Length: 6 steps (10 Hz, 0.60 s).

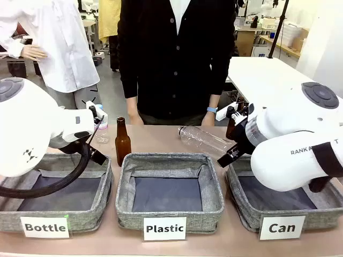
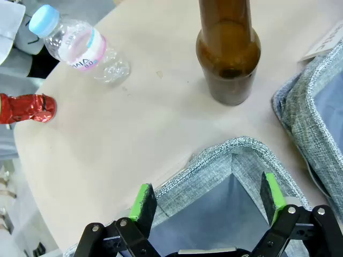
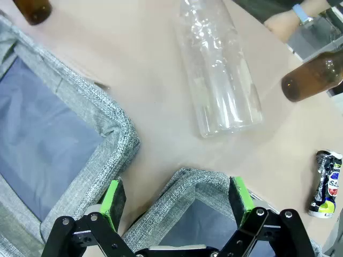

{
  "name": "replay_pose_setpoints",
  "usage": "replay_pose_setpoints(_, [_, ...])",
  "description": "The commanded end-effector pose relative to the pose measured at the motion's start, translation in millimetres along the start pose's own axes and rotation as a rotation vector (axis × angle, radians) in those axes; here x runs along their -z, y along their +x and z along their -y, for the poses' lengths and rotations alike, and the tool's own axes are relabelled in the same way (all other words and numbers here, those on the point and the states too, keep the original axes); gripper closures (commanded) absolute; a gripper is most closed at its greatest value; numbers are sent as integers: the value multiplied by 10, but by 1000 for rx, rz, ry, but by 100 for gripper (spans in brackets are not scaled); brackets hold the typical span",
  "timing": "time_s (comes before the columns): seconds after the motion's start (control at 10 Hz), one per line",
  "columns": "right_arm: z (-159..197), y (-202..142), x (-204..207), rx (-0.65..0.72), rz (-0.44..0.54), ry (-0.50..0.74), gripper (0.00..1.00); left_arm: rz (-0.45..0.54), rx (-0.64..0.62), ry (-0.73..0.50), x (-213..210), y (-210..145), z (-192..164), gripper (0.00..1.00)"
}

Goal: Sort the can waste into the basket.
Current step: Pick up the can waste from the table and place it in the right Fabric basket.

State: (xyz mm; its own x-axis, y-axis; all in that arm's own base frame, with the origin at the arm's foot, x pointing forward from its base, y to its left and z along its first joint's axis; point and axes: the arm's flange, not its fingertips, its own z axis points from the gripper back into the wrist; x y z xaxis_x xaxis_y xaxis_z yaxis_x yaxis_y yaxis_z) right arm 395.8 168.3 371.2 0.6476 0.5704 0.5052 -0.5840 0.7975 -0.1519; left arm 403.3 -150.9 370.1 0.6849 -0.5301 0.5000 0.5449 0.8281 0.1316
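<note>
Hovering with left and right jaws spread wide and empty, ready to collect the dark printed can [image 3: 326,184] on the desk [image 2: 134,123] just beyond the "Can" basket [image 1: 321,218] and the red crushed can [image 2: 27,108] well apart from it.

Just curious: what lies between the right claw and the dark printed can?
Only the basket rim under the right claw, then bare table up to the can, in the right wrist view.
</note>
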Motion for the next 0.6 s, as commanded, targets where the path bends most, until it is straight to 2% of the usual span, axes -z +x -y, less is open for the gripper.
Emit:
replay_pose_setpoints(0.0, [0,0,0,0,0,0,0,0,0,0,-1,0,0,0])
replay_pose_setpoints(0.5, [0,0,0,0,0,0,0,0,0,0,-1,0,0,0])
